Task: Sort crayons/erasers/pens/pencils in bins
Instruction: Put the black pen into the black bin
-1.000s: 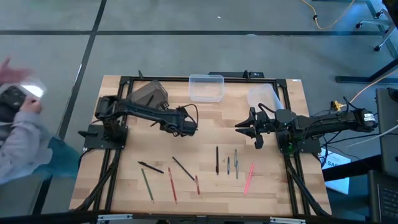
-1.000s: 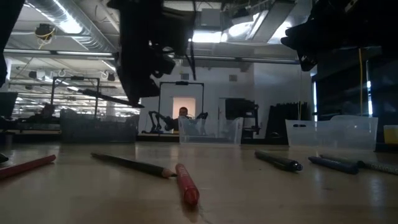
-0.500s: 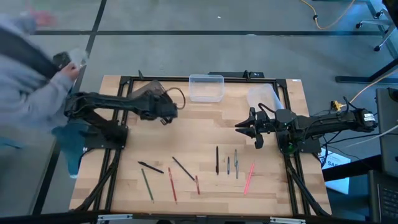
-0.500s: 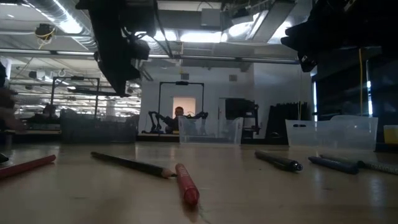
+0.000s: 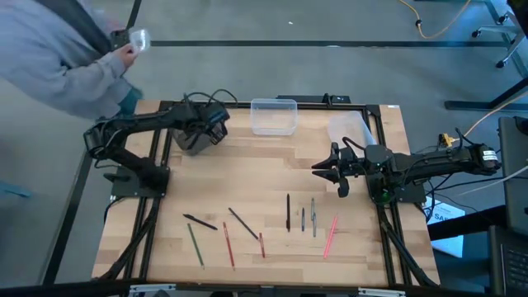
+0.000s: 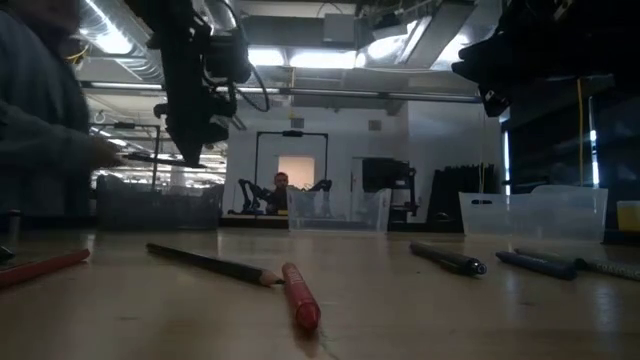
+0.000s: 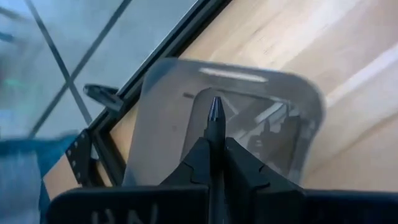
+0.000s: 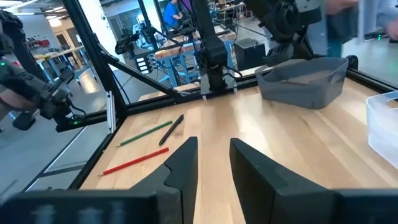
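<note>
Pens, pencils and crayons are laid out in a loose row along the near part of the tabletop (image 5: 247, 177), well apart from both tools. From the left: a black pen (image 5: 200, 222), a green pencil (image 5: 195, 246), a red pencil (image 5: 228, 245), a black pencil (image 5: 242, 223), a short red crayon (image 5: 261, 244); further right a black pen (image 5: 288, 211), two grey pens (image 5: 308, 218) and a pink stick (image 5: 330, 236).

Left tool (image 5: 216, 125) is held above the dark grey bin (image 5: 191, 139) at the far left corner of the tabletop. It is clenched on a black pen (image 7: 215, 134): in the left wrist view the pen is seen pinched between the fingers (image 7: 194, 163), tip pointing out over the bin's opening. In the low view the tool (image 6: 190, 140) is seen raised clear of the tabletop.

Clear bin (image 5: 273, 116) is placed at the far edge, between the two tools. Whitish bin (image 5: 347, 128) is placed at the far right corner, just behind the right tool.

Right tool (image 5: 330, 171) is held over the right side of the tabletop, pointed toward the centre. Its fingers (image 8: 181, 163) are parted and nothing is gripped between them.

A person in a grey sleeve (image 5: 58, 49) is seen beyond the left far corner, off the tabletop, with a small object held in one hand (image 5: 124, 51).
</note>
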`<state>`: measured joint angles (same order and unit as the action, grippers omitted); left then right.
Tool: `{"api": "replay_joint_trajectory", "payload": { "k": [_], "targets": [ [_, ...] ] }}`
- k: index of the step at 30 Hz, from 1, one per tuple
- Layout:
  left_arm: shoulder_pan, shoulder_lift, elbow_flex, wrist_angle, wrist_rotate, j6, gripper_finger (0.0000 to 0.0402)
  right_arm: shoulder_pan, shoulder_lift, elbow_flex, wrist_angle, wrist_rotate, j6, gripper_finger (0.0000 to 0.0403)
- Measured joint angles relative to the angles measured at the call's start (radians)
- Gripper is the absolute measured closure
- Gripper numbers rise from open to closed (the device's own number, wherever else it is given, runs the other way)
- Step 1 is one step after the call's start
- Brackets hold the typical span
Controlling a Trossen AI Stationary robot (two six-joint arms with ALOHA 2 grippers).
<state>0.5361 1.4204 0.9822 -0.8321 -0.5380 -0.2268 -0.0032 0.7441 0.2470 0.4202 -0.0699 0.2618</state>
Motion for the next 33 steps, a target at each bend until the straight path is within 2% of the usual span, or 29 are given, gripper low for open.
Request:
{"api": "replay_joint_trajectory", "payload": {
  "k": [10, 20, 28, 33],
  "targets": [
    [0.104, 0.000, -0.082, 0.045, 0.013, -0.043, 0.0386, 0.000, 0.000, 0.000, 0.000, -0.001, 0.028, 0.0305],
    [0.157, 0.000, -0.131, 0.155, 0.016, -0.048, 0.0326, 0.000, 0.000, 0.000, 0.001, 0.028, 0.062, 0.0305],
    [0.144, 0.000, -0.131, 0.196, 0.021, -0.025, 0.0287, 0.000, 0.000, 0.000, 0.001, 0.048, 0.078, 0.0305],
    [0.046, 0.000, -0.131, 0.229, 0.035, -0.003, 0.0287, 0.000, 0.000, 0.000, 0.001, 0.050, 0.077, 0.0305]
  ]
}}
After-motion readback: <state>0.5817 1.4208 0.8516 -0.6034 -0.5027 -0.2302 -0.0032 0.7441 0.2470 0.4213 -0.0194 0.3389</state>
